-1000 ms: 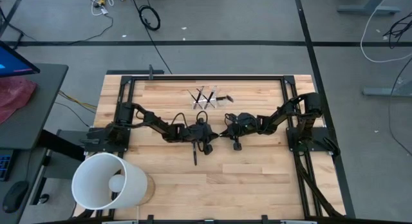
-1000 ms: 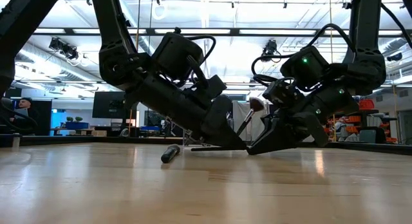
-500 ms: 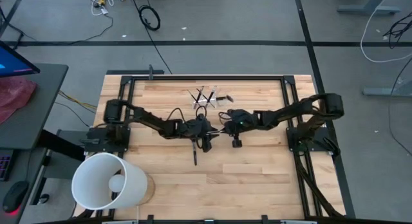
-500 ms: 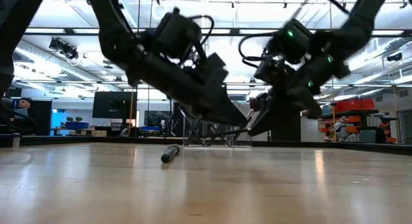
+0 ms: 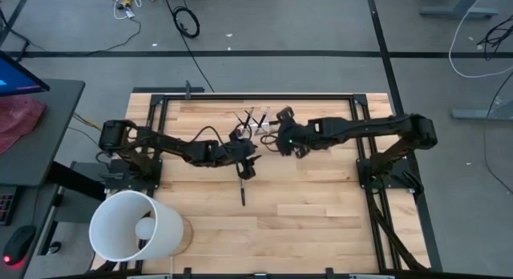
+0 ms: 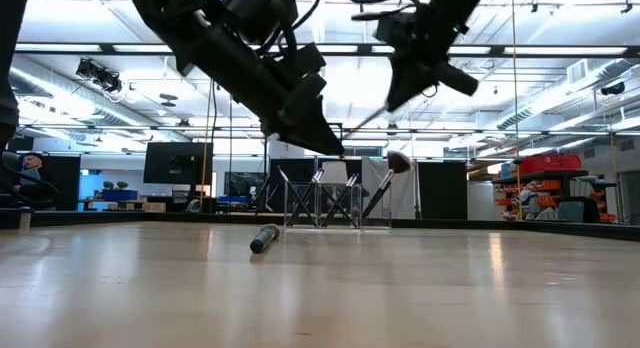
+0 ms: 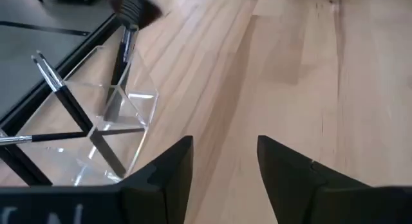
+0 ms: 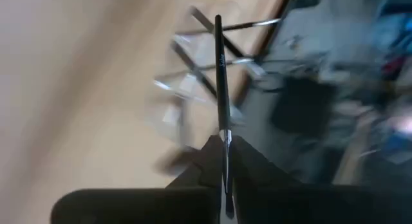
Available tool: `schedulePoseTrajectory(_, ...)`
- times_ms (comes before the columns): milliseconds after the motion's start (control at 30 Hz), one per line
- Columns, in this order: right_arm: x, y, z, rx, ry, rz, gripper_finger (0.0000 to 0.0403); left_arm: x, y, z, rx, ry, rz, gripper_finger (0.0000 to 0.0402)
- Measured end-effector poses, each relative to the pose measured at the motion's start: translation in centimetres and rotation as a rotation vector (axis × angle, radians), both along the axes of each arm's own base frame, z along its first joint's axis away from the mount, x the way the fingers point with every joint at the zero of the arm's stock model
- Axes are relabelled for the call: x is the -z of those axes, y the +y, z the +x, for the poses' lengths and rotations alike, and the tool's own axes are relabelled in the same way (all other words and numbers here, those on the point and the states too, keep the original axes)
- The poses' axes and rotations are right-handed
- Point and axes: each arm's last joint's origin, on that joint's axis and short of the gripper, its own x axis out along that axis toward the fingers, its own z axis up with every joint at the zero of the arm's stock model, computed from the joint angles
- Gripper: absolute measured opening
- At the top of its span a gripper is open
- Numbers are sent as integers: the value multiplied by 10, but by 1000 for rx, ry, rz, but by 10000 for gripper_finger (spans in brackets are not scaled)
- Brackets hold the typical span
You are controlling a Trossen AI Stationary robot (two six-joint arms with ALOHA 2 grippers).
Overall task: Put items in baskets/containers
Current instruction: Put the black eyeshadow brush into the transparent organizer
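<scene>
A small clear holder [image 7: 109,130] stands on the wood near the far edge, with several thin dark brushes leaning in it [image 5: 255,123]. One dark brush [image 5: 243,188] lies flat on the table nearer the front. My right gripper [image 6: 398,88] hangs high over the table, just right of the holder, shut on a thin dark brush [image 8: 220,76]. My left gripper [image 7: 222,163] is open and holds nothing. It hovers just near of the holder [image 6: 320,203], pointing right, past it. My right gripper pinches the thin brush between its two fingertips, at the small silvery band [image 8: 223,135] on its stem. The long dark handle sticks out forward, in line with the fingers. The brush is lifted clear and slants down toward the holder [image 6: 365,118].
A big white bucket [image 5: 132,227] lies at the table's near left corner. A black metal frame [image 5: 256,95] runs round the far and side edges. A brush with a fluffy head [image 6: 397,163] leans out of the holder to the right. Bare wood lies at the near right.
Both grippers were low, tip to tip by the table's middle. Both have risen. My right gripper has gone up and toward the far edge with the thin brush, next to the holder. My left gripper has drawn off a little toward the left.
</scene>
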Motion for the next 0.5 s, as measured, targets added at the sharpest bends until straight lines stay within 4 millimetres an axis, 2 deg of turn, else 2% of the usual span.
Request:
schedulePoseTrajectory(67,-8,-6,2,-101,64,-101,11,0,-2,0,7,7,-2,175)
schedulePoseTrajectory(167,-9,-16,5,-197,133,-194,11,5,-4,-3,13,63,-4,171)
schedulePoseTrajectory(367,0,-41,13,-209,324,-396,11,13,-11,-10,-7,152,-54,170)
schedulePoseTrajectory(500,8,-52,16,-223,416,-443,11,19,-13,-12,-7,189,-58,170)
